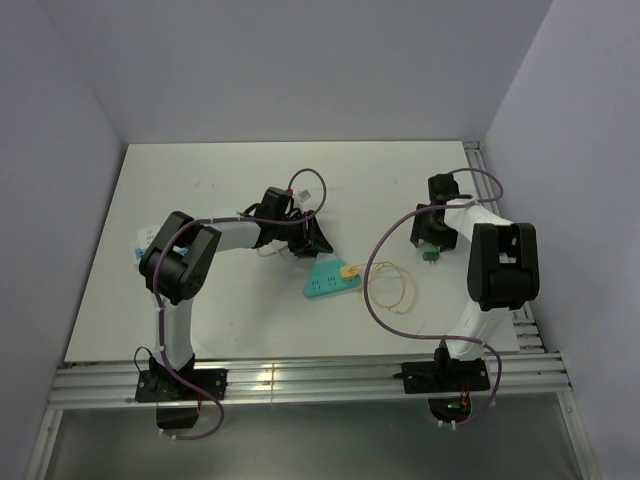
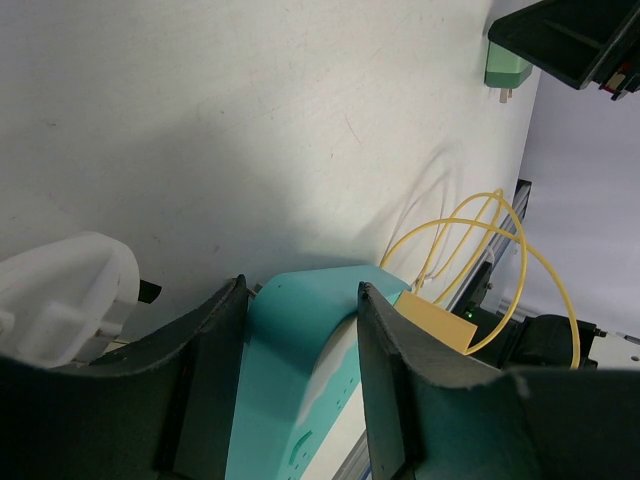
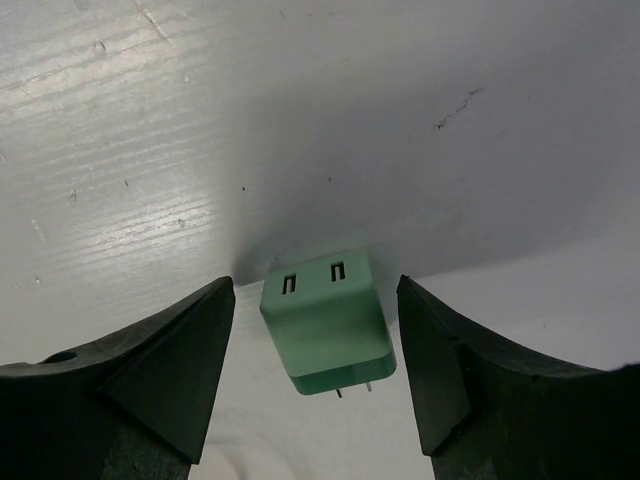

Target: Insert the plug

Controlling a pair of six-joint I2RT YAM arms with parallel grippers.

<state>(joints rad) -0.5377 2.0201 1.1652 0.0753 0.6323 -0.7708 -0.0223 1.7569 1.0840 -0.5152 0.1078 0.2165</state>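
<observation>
Our left gripper holds the teal power strip; our right gripper stands open around the ungrasped green plug; we judge grasping and insertion remain.

The power strip lies on the table near its middle, between the two arms. The left gripper comes down on the strip from behind and to the left. In its wrist view, its fingers stand one on each side of the strip, against its edges. A corded plug sits on the strip's right end, and its cable loops over the table just to the right. Farther right and a little behind, apart from the strip, the loose plug rests on the table. The right gripper is over it, a finger on either side with a gap on both.
</observation>
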